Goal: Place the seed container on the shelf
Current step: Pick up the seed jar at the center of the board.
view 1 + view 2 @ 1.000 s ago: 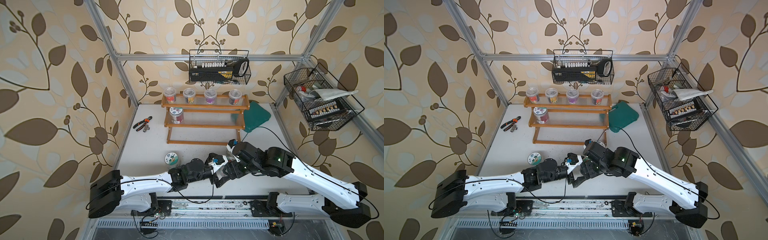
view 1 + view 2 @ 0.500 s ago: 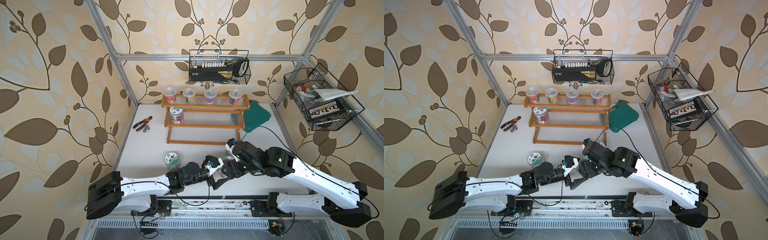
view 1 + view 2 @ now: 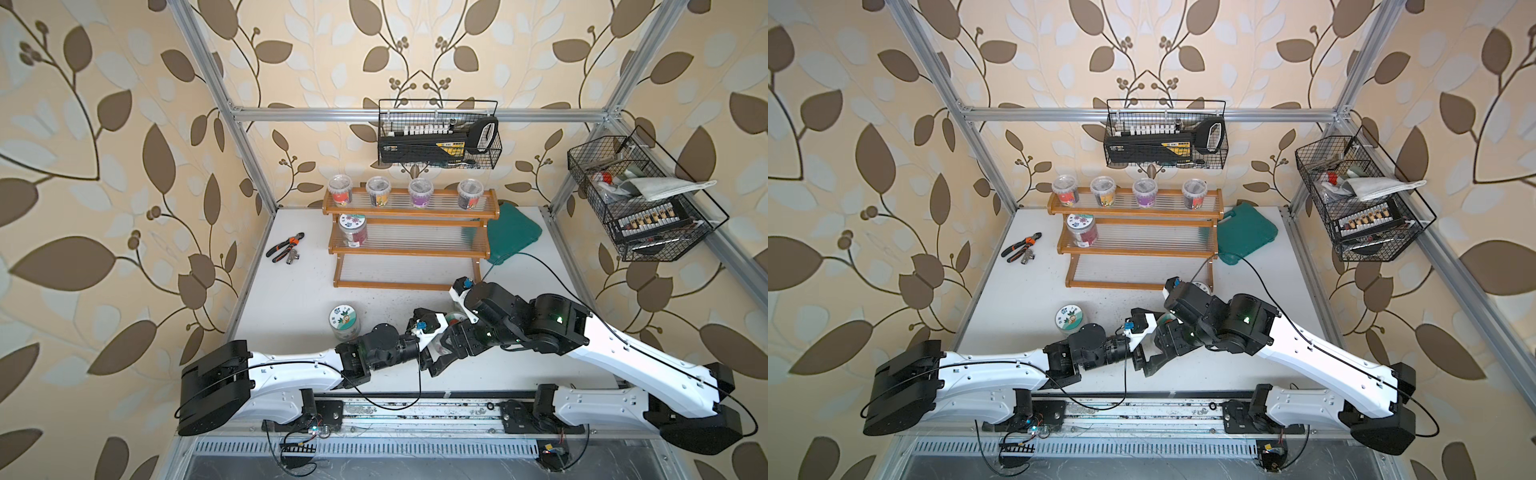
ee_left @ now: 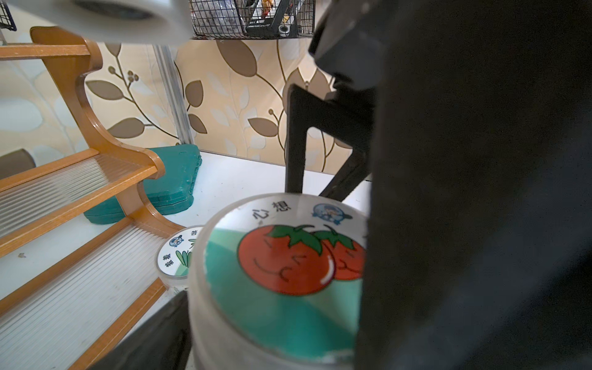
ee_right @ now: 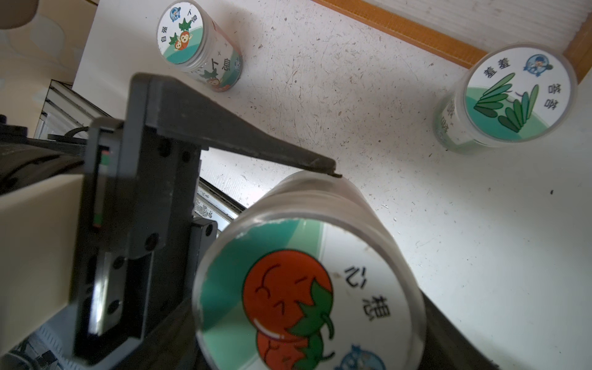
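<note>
At the near middle of the desk (image 3: 291, 299), the right pincer (image 3: 451, 336) clasps the tomato-lidded seed container (image 5: 298, 307), upright and well short of the shelf (image 3: 415, 252). Over the last second the left pincer has edged slightly left, and now straddles the container, fingers wide. A handover looks under way, placing not yet begun.
</note>
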